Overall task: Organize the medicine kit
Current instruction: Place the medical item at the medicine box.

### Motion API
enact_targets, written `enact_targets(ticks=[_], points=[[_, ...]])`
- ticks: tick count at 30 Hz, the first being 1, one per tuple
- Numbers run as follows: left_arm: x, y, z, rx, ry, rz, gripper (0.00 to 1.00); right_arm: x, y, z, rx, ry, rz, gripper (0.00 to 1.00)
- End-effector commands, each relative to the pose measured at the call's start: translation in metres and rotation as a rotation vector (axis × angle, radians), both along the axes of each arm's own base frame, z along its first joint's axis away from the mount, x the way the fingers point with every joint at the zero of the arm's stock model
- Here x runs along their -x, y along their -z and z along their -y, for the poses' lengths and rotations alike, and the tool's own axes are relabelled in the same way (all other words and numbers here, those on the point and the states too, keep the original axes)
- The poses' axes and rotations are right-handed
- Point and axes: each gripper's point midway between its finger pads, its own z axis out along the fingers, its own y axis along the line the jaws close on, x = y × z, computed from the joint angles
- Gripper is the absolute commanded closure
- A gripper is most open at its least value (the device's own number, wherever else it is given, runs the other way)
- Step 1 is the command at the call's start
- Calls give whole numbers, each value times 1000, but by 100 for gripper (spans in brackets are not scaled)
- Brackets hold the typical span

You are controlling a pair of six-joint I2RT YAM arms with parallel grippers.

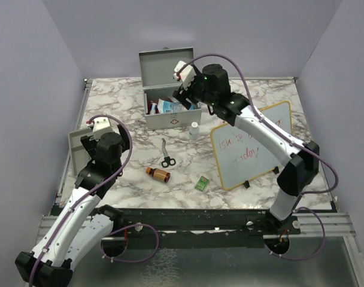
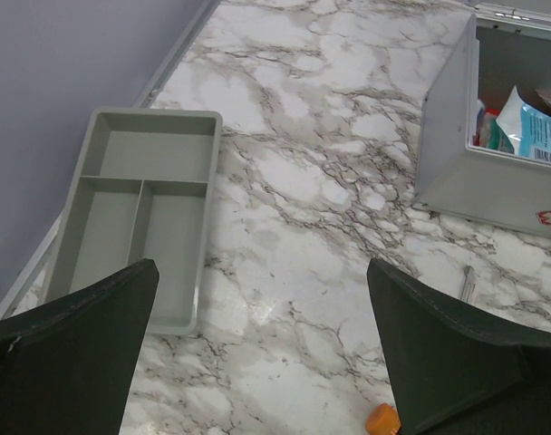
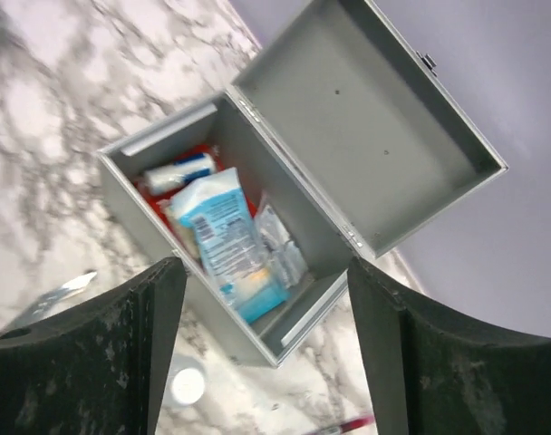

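The medicine kit [image 1: 170,117] stands at the back middle of the marble table, a grey metal box with its lid [image 3: 366,118] swung up. Inside it lie a blue-and-white packet [image 3: 226,240], clear sachets and a white roll [image 3: 176,174]. My right gripper [image 3: 266,272] hovers over the kit's near right corner, open, with nothing between its fingers. My left gripper [image 2: 262,265] is wide open and empty above bare table at the left. From it, the kit [image 2: 493,181] shows at the upper right.
A shallow grey divided tray [image 2: 180,136] lies at the left edge. Scissors [image 1: 166,156], an orange bottle [image 1: 158,174] and a small green box [image 1: 201,183] lie in the middle. A white bottle [image 1: 194,130] stands by the kit. A wood-framed whiteboard [image 1: 251,146] stands at the right.
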Motion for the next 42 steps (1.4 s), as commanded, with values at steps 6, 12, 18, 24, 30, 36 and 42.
enact_targets(ticks=[6,12,18,24,30,36,42], points=[[-15,23,40,24,209,-70,1,94,-33,16,-364,-83,-200,0],[-21,42,69,58,351,-140,1,111,-30,56,-500,143,-327,0],[-24,57,89,74,441,-216,6,114,-14,103,-479,446,-429,0],[-34,68,109,137,471,-310,15,124,-5,123,-393,489,-424,0],[-42,96,133,273,450,-420,31,139,-13,138,-437,481,-379,0],[-56,123,154,275,454,-508,42,158,-19,145,-460,442,-390,0],[-66,143,168,152,413,-500,52,169,-25,152,-485,414,-363,3]])
